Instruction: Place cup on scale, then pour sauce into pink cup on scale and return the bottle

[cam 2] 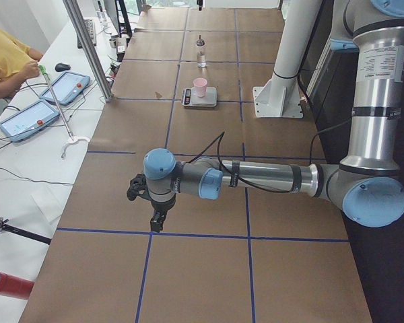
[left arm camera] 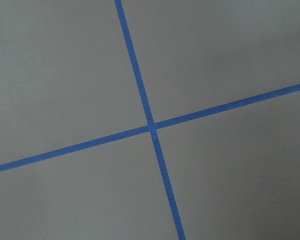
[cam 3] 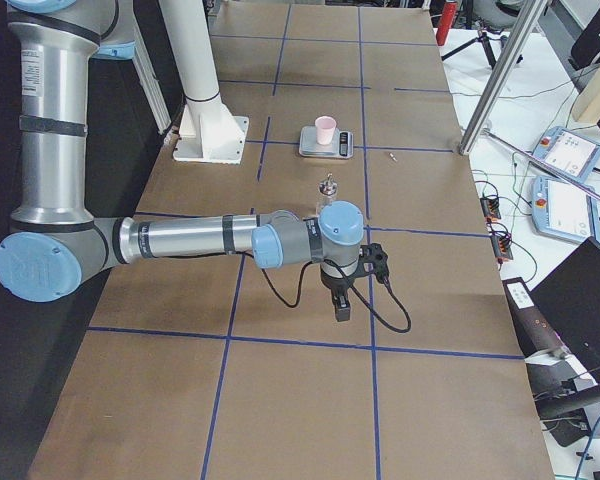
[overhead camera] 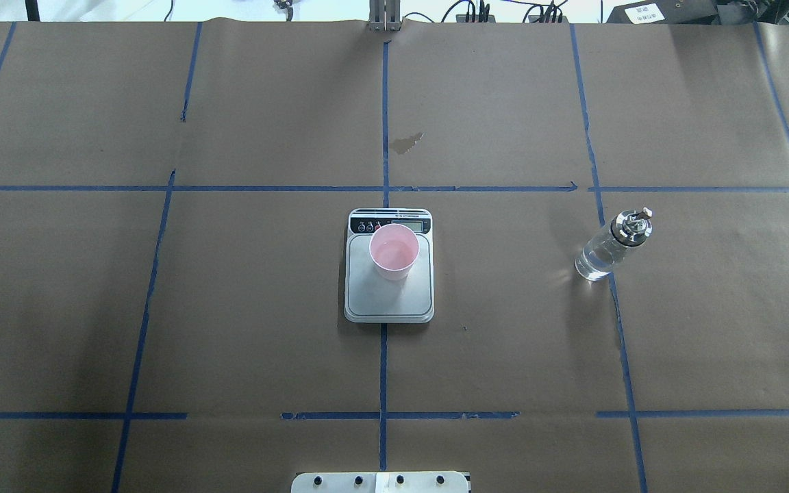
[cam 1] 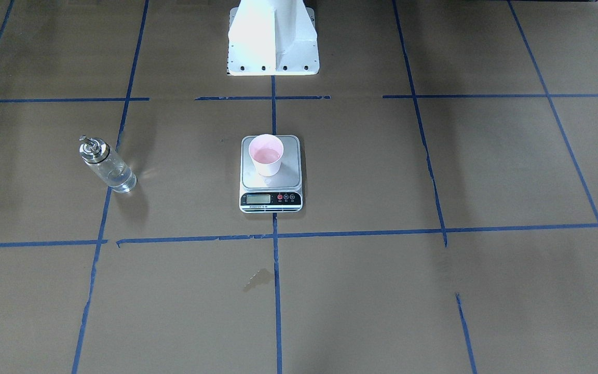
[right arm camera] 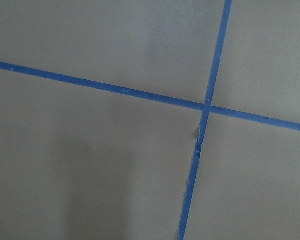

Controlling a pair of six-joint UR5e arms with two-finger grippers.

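Cup (overhead camera: 394, 251) sits on scale (overhead camera: 389, 298); I'd grasp bottle (overhead camera: 603, 253) mid-body with right gripper (cam 3: 340, 310), upright. Finger opening on it and left gripper (cam 2: 156, 221): cannot tell.

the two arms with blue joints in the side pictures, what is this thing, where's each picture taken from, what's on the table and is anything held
Those are two robot arms, each ending in a two-finger gripper. One picture looks down from behind the robot, one faces it from across the table, two look along the table from its ends, and two come from wrist cameras, which see only brown paper and blue tape. On the table a pink cup stands on a small kitchen scale. A glass bottle of clear liquid stands apart, on the robot's right. The left gripper and right gripper hang over bare paper away from these; nothing seems held, though I cannot tell whether they are open or shut.
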